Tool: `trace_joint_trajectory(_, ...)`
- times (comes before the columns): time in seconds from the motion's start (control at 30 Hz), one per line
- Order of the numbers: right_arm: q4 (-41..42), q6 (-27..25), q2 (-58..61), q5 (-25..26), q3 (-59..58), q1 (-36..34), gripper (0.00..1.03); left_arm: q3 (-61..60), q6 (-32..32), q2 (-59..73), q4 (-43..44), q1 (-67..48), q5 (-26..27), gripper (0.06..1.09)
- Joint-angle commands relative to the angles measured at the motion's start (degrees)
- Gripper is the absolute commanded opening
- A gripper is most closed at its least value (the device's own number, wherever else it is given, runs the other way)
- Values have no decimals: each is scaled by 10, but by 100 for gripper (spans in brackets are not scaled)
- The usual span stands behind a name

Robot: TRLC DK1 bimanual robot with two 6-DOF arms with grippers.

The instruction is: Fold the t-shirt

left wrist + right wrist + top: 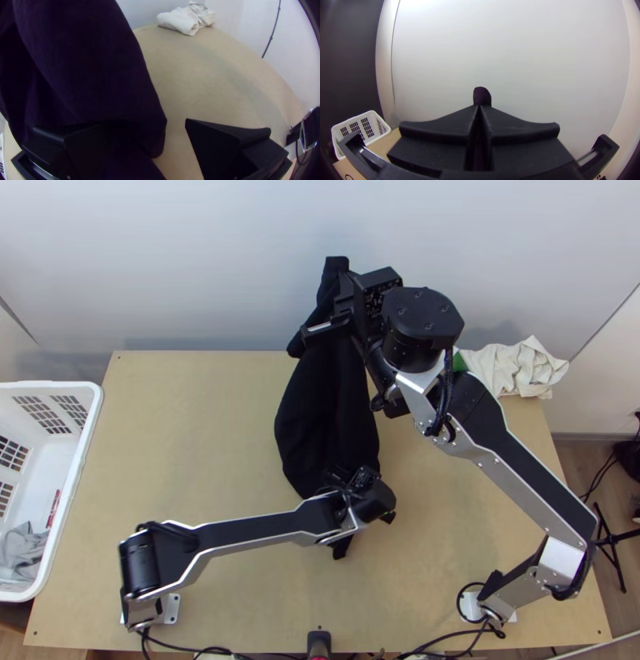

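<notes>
The black t-shirt (324, 412) hangs bunched in long folds from my right gripper (344, 308) at the table's back edge, its lower part over the table's middle. In the right wrist view, my right gripper (479, 106) is shut on it, a small tip of cloth (482, 96) sticking out beyond the fingers. My left gripper (372, 498) is at the shirt's lower end. Seen from its own wrist, the left gripper (156, 123) stands open, dark cloth (96, 73) hanging over and beside one finger, the other finger (230, 146) apart from it.
A cream cloth (520, 368) lies bunched at the table's back right corner, with something green (459, 363) beside it. The white basket (88, 444) stands at the left, a grey cloth (24, 552) inside. Bare table (200, 428) extends left of the shirt.
</notes>
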Motion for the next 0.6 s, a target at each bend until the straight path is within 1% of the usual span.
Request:
trace_joint_trajectory(0.0,-5,1,-2,0,2,2,3,45,-3,62,-16,16,-70,93)
trace_joint_trajectory(0.03,-6,1,-2,0,3,2,3,54,-3,71,-33,18,-81,84)
trace_joint_trajectory(0.07,-5,1,-2,0,3,2,3,70,-4,82,-54,22,-86,66)
trace_joint_trajectory(0.1,-5,2,-2,0,3,2,3,87,-6,93,-75,26,-97,37)
trace_joint_trajectory(0.13,-5,2,-2,0,3,3,3,100,-7,99,-93,32,-97,7)
trace_joint_trajectory(0.2,-5,2,0,0,4,3,3,112,-24,92,-130,40,-96,10)
trace_joint_trajectory(0.3,-5,3,1,0,4,2,3,109,-20,41,-153,49,-76,10)
trace_joint_trajectory(0.37,-4,3,1,0,7,0,3,94,-19,-3,-157,63,-40,10)
trace_joint_trajectory(0.43,-3,3,2,1,19,-1,3,68,-18,-37,-157,83,-30,10)
trace_joint_trajectory(0.57,-2,0,4,1,45,-6,3,-23,-18,-123,-132,146,38,10)
